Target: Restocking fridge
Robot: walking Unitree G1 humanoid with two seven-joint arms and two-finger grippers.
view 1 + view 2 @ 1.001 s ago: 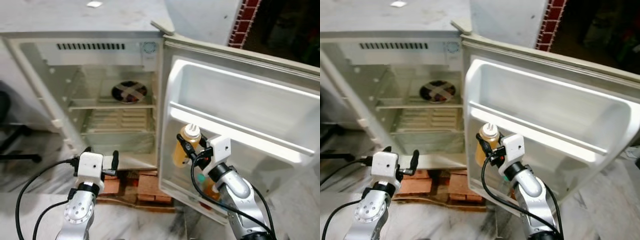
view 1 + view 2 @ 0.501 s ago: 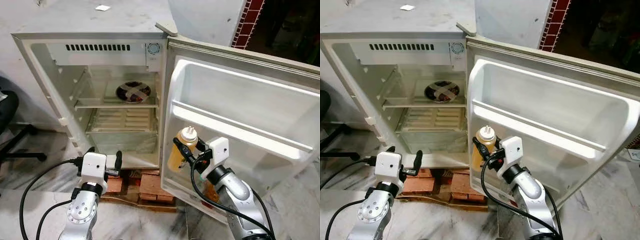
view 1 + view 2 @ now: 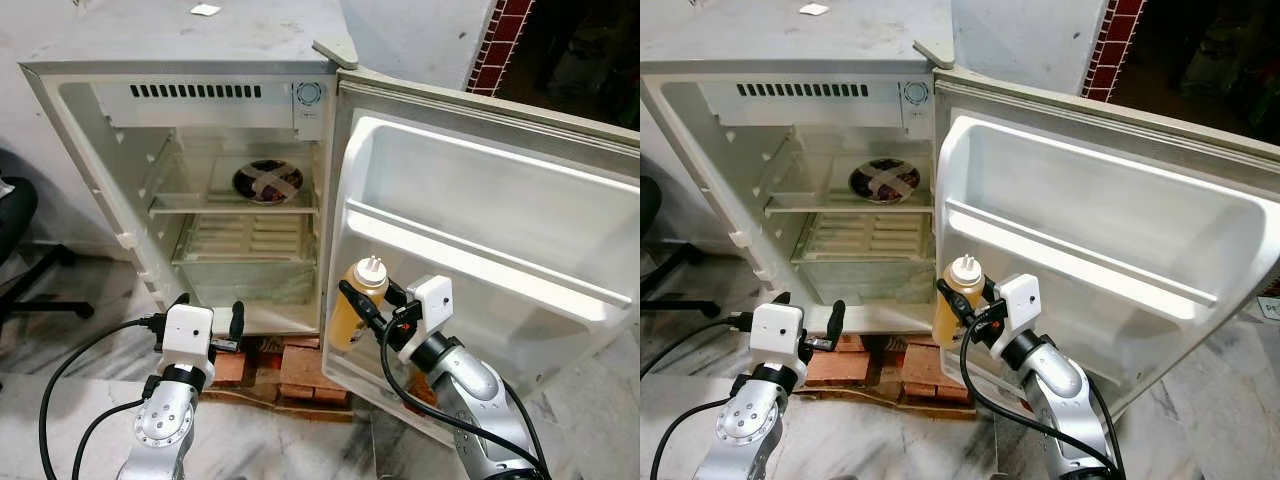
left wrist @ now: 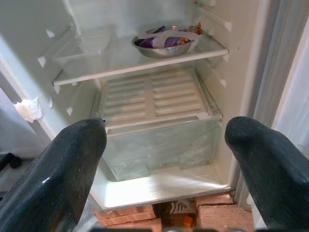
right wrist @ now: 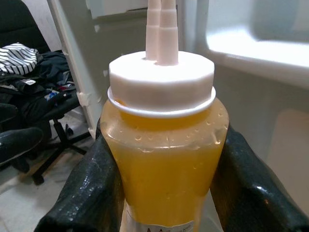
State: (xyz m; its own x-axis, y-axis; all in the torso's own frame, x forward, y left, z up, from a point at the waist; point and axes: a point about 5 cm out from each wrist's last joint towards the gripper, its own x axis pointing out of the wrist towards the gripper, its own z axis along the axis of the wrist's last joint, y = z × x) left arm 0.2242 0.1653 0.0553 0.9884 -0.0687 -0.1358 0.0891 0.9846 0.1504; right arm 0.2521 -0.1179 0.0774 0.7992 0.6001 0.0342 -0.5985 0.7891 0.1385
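Gripping yellow squeeze bottle point(image 3: 352, 300), right pincer point(image 3: 372, 306) beside fridge door point(image 3: 500, 210), seemingly.

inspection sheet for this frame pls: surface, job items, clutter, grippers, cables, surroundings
Surface: marble floor; fridge sits on bricks, door swung open.
Job's things: squeeze bottle of yellow-orange liquid, white nozzle cap, upright, in front of the door's lower part. Metal bowl on the upper shelf; clear drawer below it.
Clutter: small white scrap on the fridge top.
Grippers: right gripper shut on squeeze bottle; left gripper open, facing the fridge interior.
Cables: black cables looping from both wrists.
Surroundings: office chair with clothes on it; red brick wall.
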